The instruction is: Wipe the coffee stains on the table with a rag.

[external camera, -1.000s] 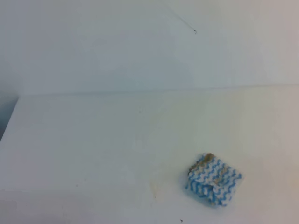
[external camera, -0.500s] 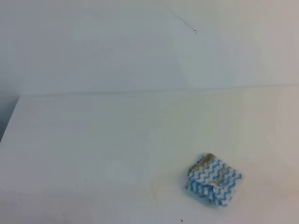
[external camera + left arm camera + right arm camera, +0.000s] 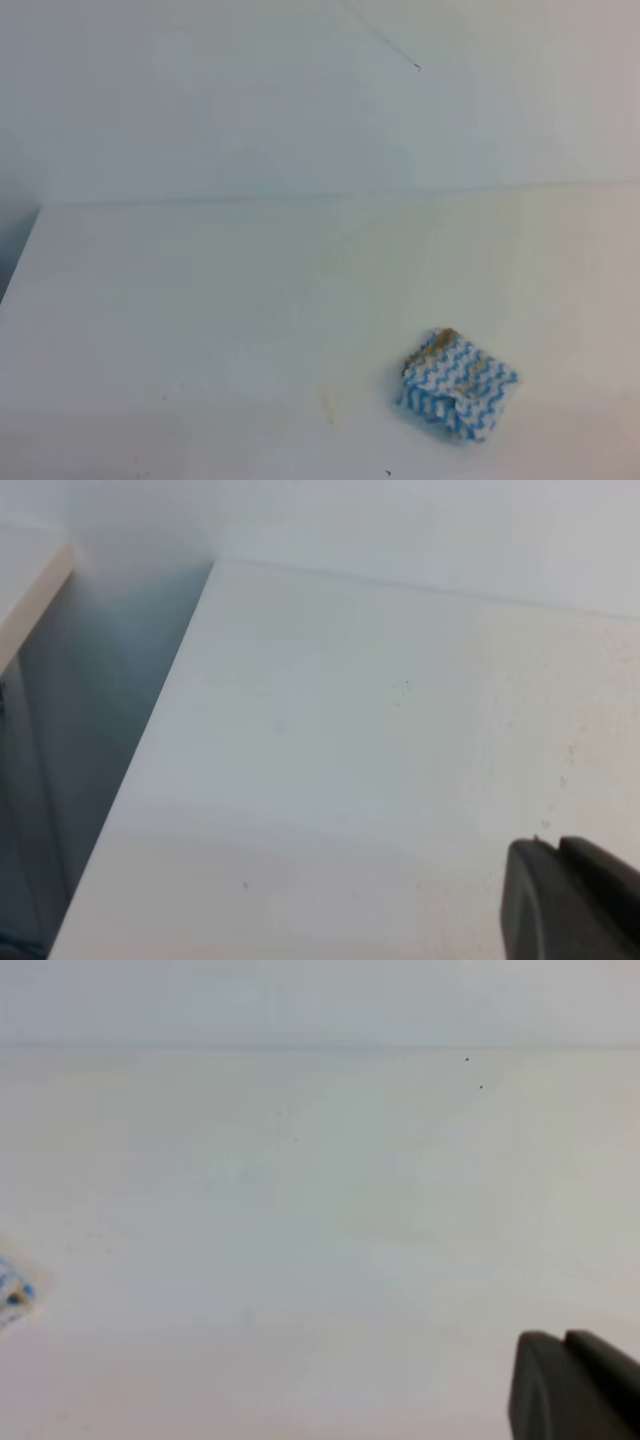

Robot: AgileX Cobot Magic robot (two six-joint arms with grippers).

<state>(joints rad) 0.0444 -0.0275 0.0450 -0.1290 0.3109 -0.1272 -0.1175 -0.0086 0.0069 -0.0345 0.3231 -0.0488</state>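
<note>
White table (image 3: 200,300) is lying under a pale wall (image 3: 200,100); the rag (image 3: 458,384) is sitting folded at front right, touched by neither arm; the left gripper (image 3: 570,900) and right gripper (image 3: 572,1388) are both showing pads pressed together, grasping nothing.

The rag (image 3: 457,385) is lying on the worktop (image 3: 200,300), toward its near right. A faint stain mark (image 3: 328,405) is sitting just left of it. The wall (image 3: 250,100) is standing behind the worktop's far edge.
</note>
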